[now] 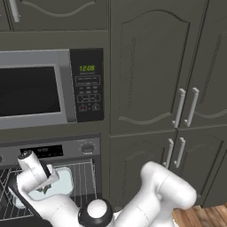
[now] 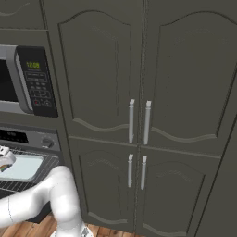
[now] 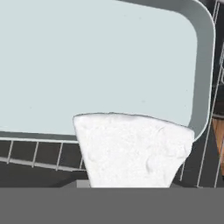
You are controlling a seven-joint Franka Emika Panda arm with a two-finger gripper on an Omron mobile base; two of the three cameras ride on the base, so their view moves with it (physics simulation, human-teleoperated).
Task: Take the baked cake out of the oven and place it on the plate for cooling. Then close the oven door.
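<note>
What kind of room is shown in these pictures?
Most likely a home kitchen. A silver-framed microwave with a green clock sits above a built-in oven, and tall dark cabinet doors with silver handles fill the wall beside them.

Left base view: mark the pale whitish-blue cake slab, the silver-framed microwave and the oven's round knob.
Pale whitish-blue cake slab (image 1: 65, 181), left base view, its flat top.
Silver-framed microwave (image 1: 66, 84), left base view, frame's right edge.
Oven's round knob (image 1: 87, 149), left base view, its face.
</note>
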